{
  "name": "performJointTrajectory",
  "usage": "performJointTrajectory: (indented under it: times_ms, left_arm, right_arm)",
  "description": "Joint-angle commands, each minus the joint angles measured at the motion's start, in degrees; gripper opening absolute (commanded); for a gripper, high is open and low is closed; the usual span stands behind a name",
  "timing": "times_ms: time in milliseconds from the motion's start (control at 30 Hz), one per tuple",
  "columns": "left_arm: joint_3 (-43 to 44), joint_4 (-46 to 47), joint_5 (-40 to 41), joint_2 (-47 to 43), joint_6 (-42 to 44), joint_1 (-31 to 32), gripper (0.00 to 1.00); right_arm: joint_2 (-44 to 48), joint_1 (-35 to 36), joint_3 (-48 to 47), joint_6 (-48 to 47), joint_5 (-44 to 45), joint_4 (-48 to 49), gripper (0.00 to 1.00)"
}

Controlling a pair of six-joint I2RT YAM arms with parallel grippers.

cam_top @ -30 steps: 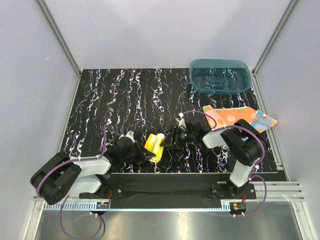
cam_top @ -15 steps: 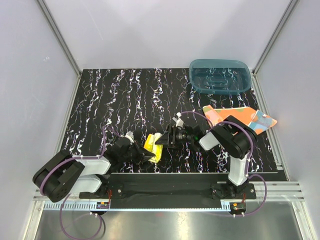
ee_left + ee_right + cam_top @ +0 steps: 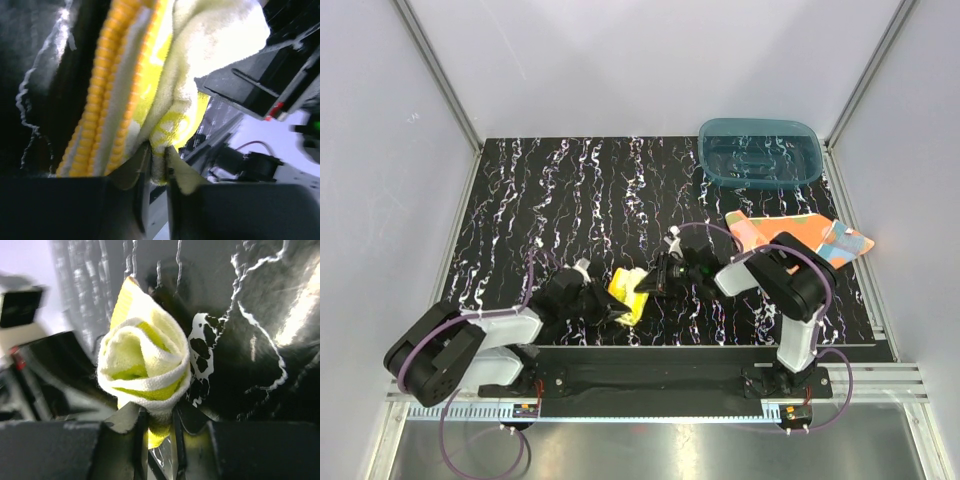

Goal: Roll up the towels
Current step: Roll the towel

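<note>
Left fingers (image 3: 127, 175) and right fingers (image 3: 122, 420) pinch the rolled yellow towel (image 3: 628, 290) by the near edge of the worktop (image 3: 520, 200). An orange towel (image 3: 790, 232) lies at its right edge.

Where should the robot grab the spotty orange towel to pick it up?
The orange towel lies flat, so pinch its pointed corner nearest the table's middle, coming down from above. It is thin cloth, and that corner probably sticks out free.
</note>
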State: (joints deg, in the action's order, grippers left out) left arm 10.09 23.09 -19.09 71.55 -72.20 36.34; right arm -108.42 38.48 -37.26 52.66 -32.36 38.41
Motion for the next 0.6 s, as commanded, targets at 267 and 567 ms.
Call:
performJointTrajectory:
  times_ms: [267, 567]
  left_arm:
    - [27.6, -50.9, 38.8, -5.5, 22.9, 19.2, 0.53]
    - [40.6, -49.0, 57.4, 7.0, 34.4, 37.3, 0.58]
  right_arm:
    - [8.7, 0.5, -17.2, -13.9, 24.9, -59.7, 0.10]
    - [8.6, 0.5, -18.5, -14.7, 24.3, -62.8, 0.09]
